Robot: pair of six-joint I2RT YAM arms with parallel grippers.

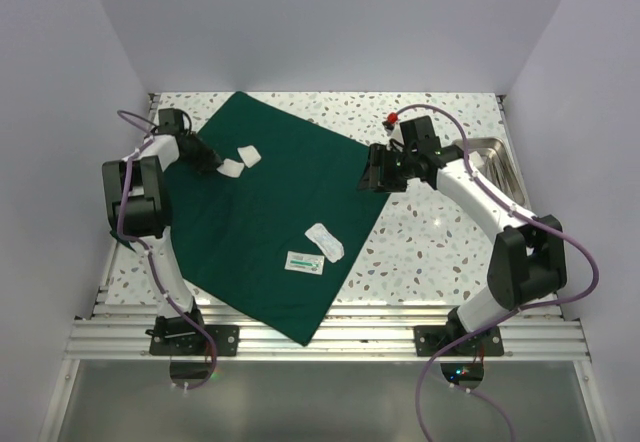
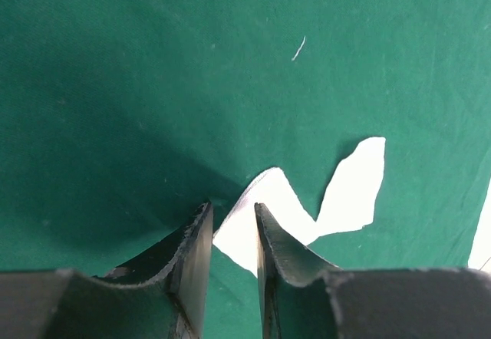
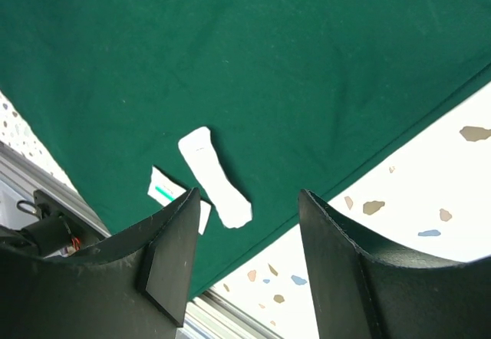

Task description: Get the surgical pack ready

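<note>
Surgical pack (image 1: 270, 212) spread flat, left end effector (image 2: 232, 210) close over it

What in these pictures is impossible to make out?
Left wrist view: whether the left gripper pinches the white pad; its fingers hide the contact.
Right wrist view: the striped packet, half behind a finger, print too small.
Top view: the red object, too small to name.

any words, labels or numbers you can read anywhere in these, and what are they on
No text can be read in any view.
Flat packet with the teal stripe: faint print, too small and blurred to read.
Long white packet: no marking that can be made out.
Green drape and steel tray: no text visible.
</note>
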